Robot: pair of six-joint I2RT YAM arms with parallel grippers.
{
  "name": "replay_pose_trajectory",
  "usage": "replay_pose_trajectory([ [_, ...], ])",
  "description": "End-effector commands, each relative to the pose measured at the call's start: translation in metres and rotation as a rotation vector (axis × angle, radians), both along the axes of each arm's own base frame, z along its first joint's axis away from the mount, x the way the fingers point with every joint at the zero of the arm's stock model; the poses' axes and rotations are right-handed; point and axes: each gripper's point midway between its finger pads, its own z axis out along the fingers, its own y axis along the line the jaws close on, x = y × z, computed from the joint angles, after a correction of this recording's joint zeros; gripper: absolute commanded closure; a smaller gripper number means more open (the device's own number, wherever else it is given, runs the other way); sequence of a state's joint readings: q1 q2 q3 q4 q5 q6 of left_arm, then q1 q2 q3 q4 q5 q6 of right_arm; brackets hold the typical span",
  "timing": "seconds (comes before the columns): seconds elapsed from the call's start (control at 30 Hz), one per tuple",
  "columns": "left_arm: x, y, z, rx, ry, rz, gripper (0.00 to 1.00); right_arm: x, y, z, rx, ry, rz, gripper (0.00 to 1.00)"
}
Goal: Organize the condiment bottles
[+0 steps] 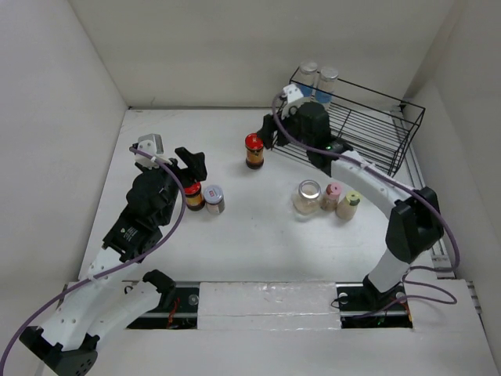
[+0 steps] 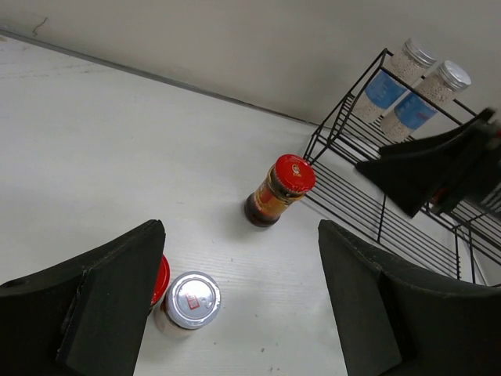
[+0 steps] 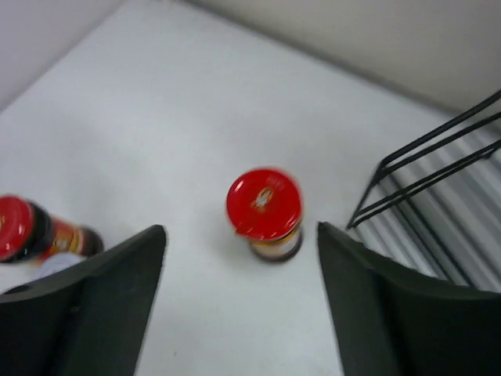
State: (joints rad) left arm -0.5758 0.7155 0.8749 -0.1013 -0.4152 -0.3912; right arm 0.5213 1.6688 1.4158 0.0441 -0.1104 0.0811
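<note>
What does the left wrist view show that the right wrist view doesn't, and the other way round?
Only left wrist: two blue-labelled jars standing in the wire rack, and a silver-lidded jar plainly visible on the table. Only right wrist: the amber body of the second red-lidded jar, of which the left wrist shows just a sliver of lid. Both: the lone red-lidded jar upright on the table beside the rack.

Upright red-lidded jar [image 1: 254, 150] near wire rack [image 1: 368, 129], two silver-lidded jars [image 1: 308, 76] inside it
</note>
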Motion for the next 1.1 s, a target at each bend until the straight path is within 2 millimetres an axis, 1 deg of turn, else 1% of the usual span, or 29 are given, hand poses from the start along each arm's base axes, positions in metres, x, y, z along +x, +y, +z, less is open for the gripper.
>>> replay_pose_trajectory([
  [0.0, -0.001, 0.004, 0.015, -0.017, -0.045, 0.014, 0.25, -0.001, 0.017, -0.022, -0.018, 0.004, 0.056, 0.12],
  [0.07, -0.001, 0.002, 0.015, -0.018, -0.045, 0.004, 0.25, 0.002, 0.020, -0.040, -0.052, 0.048, 0.068, 0.07],
  [0.1, -0.001, 0.002, 0.015, -0.018, -0.045, 0.004, 0.25, 0.006, 0.023, -0.037, -0.054, 0.052, 0.068, 0.05],
  [0.13, 0.000, 0.002, 0.013, -0.018, -0.045, 0.004, 0.25, 0.007, 0.028, -0.050, -0.071, 0.075, 0.069, 0.04],
  [0.17, 0.000, 0.002, 0.012, -0.018, -0.045, 0.004, 0.25, 0.011, 0.026, -0.056, -0.083, 0.084, 0.048, 0.03],
  [0.2, 0.000, 0.002, 0.012, -0.018, -0.045, 0.004, 0.25, 0.015, 0.029, -0.052, -0.077, 0.073, 0.048, 0.01],
  [0.23, -0.001, 0.002, 0.010, -0.013, -0.038, 0.004, 0.25, 0.019, 0.031, -0.062, -0.086, 0.089, 0.048, 0.00],
  [0.3, -0.001, 0.000, 0.010, -0.013, -0.037, -0.006, 0.25, 0.023, 0.034, -0.072, -0.100, 0.113, 0.049, 0.00],
  [0.33, -0.001, 0.000, 0.012, -0.018, -0.045, -0.006, 0.25, 0.028, 0.037, -0.067, -0.093, 0.101, 0.048, 0.00],
  [0.37, -0.001, 0.000, 0.012, -0.018, -0.045, -0.006, 0.25, 0.032, 0.039, -0.080, -0.108, 0.127, 0.049, 0.00],
  [0.4, -0.001, 0.000, 0.012, -0.018, -0.045, -0.006, 0.25, 0.033, 0.042, -0.084, -0.111, 0.138, 0.058, 0.00],
  [0.47, -0.001, 0.000, 0.010, -0.013, -0.037, -0.006, 0.25, 0.041, 0.049, -0.089, -0.112, 0.145, 0.067, 0.00],
  [0.5, -0.001, 0.000, 0.010, -0.013, -0.037, -0.006, 0.25, 0.043, 0.050, -0.090, -0.112, 0.145, 0.067, 0.00],
  [0.53, -0.001, 0.000, 0.013, -0.019, -0.046, -0.006, 0.25, 0.041, 0.055, -0.091, -0.112, 0.144, 0.076, 0.00],
  [0.57, -0.001, 0.000, 0.013, -0.019, -0.046, -0.006, 0.25, 0.045, 0.058, -0.087, -0.106, 0.134, 0.076, 0.00],
  [0.6, -0.001, -0.001, 0.013, -0.019, -0.046, -0.015, 0.25, 0.049, 0.060, -0.096, -0.112, 0.144, 0.076, 0.00],
  [0.63, -0.001, -0.001, 0.011, -0.014, -0.038, -0.015, 0.25, 0.052, 0.062, -0.096, -0.111, 0.141, 0.076, 0.00],
  [0.67, -0.002, -0.001, 0.015, -0.019, -0.046, -0.015, 0.25, 0.053, 0.066, -0.097, -0.114, 0.138, 0.072, 0.03],
  [0.7, -0.002, -0.001, 0.015, -0.019, -0.046, -0.015, 0.25, 0.057, 0.067, -0.099, -0.117, 0.136, 0.062, 0.03],
  [0.73, -0.002, -0.001, 0.015, -0.019, -0.046, -0.015, 0.25, 0.054, 0.069, -0.101, -0.127, 0.143, 0.059, 0.04],
  [0.77, -0.002, -0.001, 0.015, -0.019, -0.046, -0.015, 0.25, 0.056, 0.066, -0.101, -0.132, 0.140, 0.039, 0.04],
  [0.8, -0.002, -0.001, 0.015, -0.019, -0.046, -0.015, 0.25, 0.057, 0.066, -0.108, -0.138, 0.149, 0.039, 0.07],
  [0.83, -0.002, -0.001, 0.015, -0.019, -0.046, -0.015, 0.25, 0.058, 0.067, -0.103, -0.133, 0.141, 0.039, 0.09],
  [0.9, -0.002, -0.001, 0.015, -0.019, -0.046, -0.015, 0.25, 0.056, 0.070, -0.103, -0.137, 0.139, 0.036, 0.09],
  [0.93, -0.001, -0.001, 0.017, -0.024, -0.054, -0.015, 0.25, 0.054, 0.069, -0.108, -0.143, 0.148, 0.036, 0.09],
  [0.97, -0.001, -0.001, 0.017, -0.024, -0.054, -0.015, 0.25, 0.056, 0.067, -0.109, -0.147, 0.145, 0.022, 0.09],
  [1.0, -0.001, -0.001, 0.017, -0.024, -0.054, -0.015, 0.25, 0.056, 0.067, -0.109, -0.154, 0.140, 0.024, 0.12],
  [1.03, 0.000, -0.002, 0.013, -0.014, -0.038, -0.015, 0.25, 0.055, 0.066, -0.105, -0.155, 0.141, 0.025, 0.29],
  [1.07, 0.000, -0.002, 0.012, -0.014, -0.038, -0.015, 0.25, 0.054, 0.063, -0.104, -0.157, 0.140, 0.016, 0.35],
])
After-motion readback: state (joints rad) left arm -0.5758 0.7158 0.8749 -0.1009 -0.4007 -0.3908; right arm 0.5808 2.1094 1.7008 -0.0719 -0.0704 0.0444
